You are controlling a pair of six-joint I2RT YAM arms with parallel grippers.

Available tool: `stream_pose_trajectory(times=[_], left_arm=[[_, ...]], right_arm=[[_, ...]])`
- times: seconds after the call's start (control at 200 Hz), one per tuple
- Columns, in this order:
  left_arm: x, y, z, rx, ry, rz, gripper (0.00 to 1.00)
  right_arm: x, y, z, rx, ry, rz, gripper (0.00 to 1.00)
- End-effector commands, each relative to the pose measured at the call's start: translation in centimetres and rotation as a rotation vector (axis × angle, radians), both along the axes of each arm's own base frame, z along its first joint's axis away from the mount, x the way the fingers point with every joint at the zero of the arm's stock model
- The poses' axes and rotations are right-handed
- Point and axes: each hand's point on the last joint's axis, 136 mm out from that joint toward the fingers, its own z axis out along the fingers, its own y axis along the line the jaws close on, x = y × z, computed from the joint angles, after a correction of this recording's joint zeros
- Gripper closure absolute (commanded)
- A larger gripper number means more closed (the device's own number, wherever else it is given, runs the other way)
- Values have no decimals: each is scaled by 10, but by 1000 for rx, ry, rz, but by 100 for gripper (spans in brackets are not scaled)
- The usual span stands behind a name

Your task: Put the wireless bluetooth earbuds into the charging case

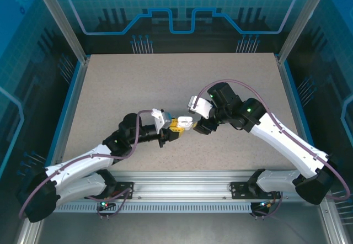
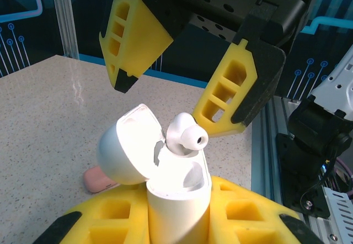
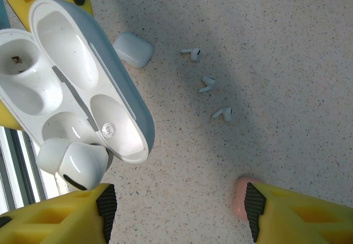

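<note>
Item: charging case (image 2: 176, 200), open, pinched upright in left gripper (image 2: 176, 219); one white earbud (image 2: 185, 136) perched high in its socket, just beneath right gripper (image 2: 175, 97), spread wide, holding nothing; step judged: seating; next: press it home, then fetch loose earbuds (image 3: 207, 84) from the table (image 3: 287, 62) below.

You have bright, even light from above in the top view: the table (image 1: 110, 89) is clearly lit, and the arms (image 1: 83, 164) throw only soft, faint shadows close beside them. The walls (image 1: 176, 17) behind are darker and glow blue. The frame posts (image 1: 58, 19) lean outward at the edges, as a wide lens makes them do.

In the left wrist view the white charging case (image 2: 176, 205) is overexposed, with its lid and rim burnt to plain white. The near yellow fingers (image 2: 242, 216) of the left gripper (image 2: 177, 224) are blurred.

In the right wrist view a broad soft shadow crosses the table, and the loose earbuds (image 3: 207, 84) lie in it. The lower left edge is blown out.
</note>
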Motion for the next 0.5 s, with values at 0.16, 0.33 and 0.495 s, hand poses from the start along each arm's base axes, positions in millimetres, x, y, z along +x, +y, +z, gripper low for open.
stream_pose_trajectory(times=[0.16, 0.33, 0.495], left_arm=[[-4, 0, 4, -17, -10, -8, 88], [-2, 1, 3, -16, -10, 0, 88], [-1, 1, 1, -8, -7, 9, 88]], right_arm=[[-6, -1, 15, 31, 4, 7, 34], [-11, -4, 16, 19, 10, 25, 34], [-22, -6, 25, 39, 9, 53, 33]])
